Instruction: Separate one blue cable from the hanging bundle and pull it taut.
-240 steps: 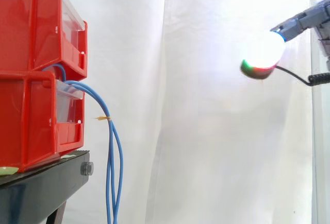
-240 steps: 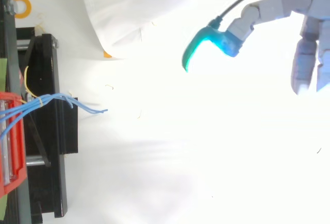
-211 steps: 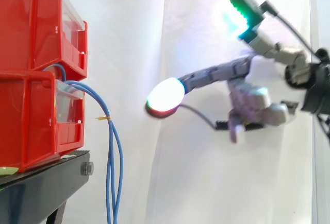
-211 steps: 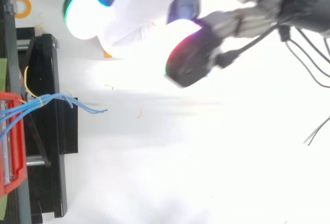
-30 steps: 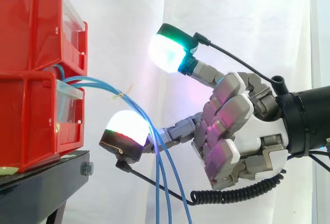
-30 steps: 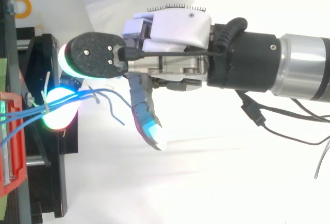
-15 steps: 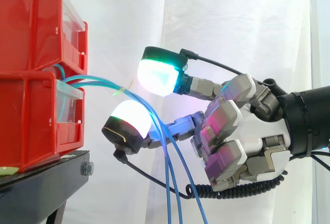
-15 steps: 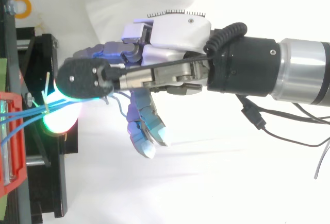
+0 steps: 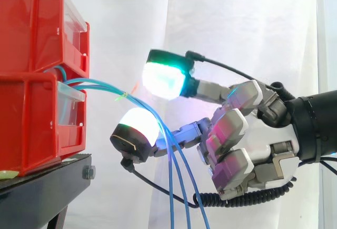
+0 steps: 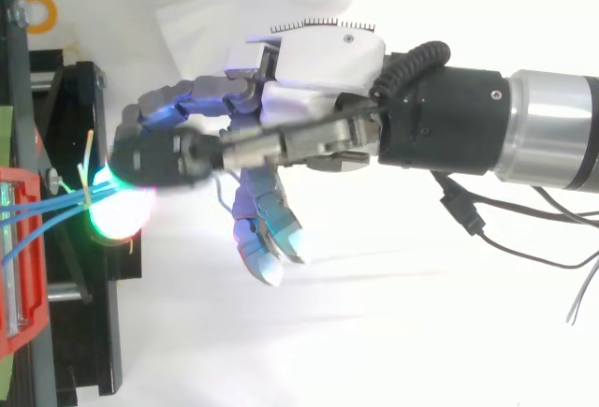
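A bundle of thin blue cables (image 9: 100,87) comes out between the two stacked red bins (image 9: 31,118), arcs right and hangs down past the hand. A small yellow tie (image 9: 122,97) holds the strands together near the bins. My hand (image 9: 263,145) reaches in from the right. One glowing green-white pad (image 9: 164,80) sits just above the cables and a second glowing pad (image 9: 139,123) just below, not yet pinching the strands between them. The other fingers are curled toward the palm. From above, the hand (image 10: 328,61) stretches left to the cables (image 10: 47,203) at the stand's edge.
The red bins rest on a black stand (image 9: 47,187) at the left, which in the top view (image 10: 89,285) runs along the left edge. A white curtain hangs behind. There is open space below and right of the hanging strands.
Over the last second both pads have come down only slightly, keeping about the same gap. Earlier the hand came in from the right and lifted the bundle rightward away from the bins.
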`<act>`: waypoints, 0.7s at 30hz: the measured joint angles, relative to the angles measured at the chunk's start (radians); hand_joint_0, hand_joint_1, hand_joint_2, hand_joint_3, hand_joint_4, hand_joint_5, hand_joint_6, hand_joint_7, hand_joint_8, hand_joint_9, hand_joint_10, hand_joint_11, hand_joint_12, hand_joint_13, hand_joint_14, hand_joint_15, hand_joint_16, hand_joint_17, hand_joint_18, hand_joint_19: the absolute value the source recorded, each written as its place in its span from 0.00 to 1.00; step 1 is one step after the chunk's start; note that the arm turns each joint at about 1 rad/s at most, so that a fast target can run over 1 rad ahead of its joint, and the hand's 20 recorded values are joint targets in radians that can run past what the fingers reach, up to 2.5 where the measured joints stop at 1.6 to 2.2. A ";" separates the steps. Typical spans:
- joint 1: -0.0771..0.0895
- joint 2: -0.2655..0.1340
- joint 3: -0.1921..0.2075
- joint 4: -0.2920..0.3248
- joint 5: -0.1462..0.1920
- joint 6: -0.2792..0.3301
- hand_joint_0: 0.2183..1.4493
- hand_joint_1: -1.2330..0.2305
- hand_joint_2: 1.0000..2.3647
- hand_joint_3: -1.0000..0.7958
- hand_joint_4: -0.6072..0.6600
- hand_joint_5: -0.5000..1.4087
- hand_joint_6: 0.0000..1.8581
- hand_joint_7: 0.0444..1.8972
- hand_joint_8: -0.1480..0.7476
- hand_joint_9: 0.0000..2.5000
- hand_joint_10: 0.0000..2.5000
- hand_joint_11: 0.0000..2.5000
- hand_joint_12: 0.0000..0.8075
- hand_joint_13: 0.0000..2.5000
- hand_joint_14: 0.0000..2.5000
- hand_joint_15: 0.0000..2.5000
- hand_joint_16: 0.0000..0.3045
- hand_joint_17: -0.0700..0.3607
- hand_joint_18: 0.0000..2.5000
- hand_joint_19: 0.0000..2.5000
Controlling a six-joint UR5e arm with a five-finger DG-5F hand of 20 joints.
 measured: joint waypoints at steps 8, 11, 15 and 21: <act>-0.001 0.000 0.000 -0.002 0.000 -0.001 0.32 0.56 0.01 0.50 0.66 0.33 0.27 0.63 0.37 0.82 0.00 0.05 0.43 0.65 0.01 0.17 0.30 0.64 0.62 0.18; -0.001 0.000 -0.001 -0.001 0.000 -0.001 0.35 0.49 0.00 0.55 0.67 0.34 0.27 0.63 0.33 0.84 0.00 0.06 0.43 0.65 0.01 0.17 0.29 0.62 0.62 0.19; -0.001 -0.001 -0.001 -0.001 0.000 -0.002 0.37 0.43 0.01 0.58 0.68 0.34 0.27 0.64 0.33 0.84 0.00 0.08 0.40 0.63 0.01 0.18 0.26 0.57 0.57 0.21; -0.001 -0.001 -0.001 -0.001 0.000 -0.003 0.38 0.41 0.01 0.59 0.69 0.34 0.27 0.65 0.37 0.83 0.00 0.09 0.40 0.62 0.01 0.19 0.25 0.56 0.55 0.22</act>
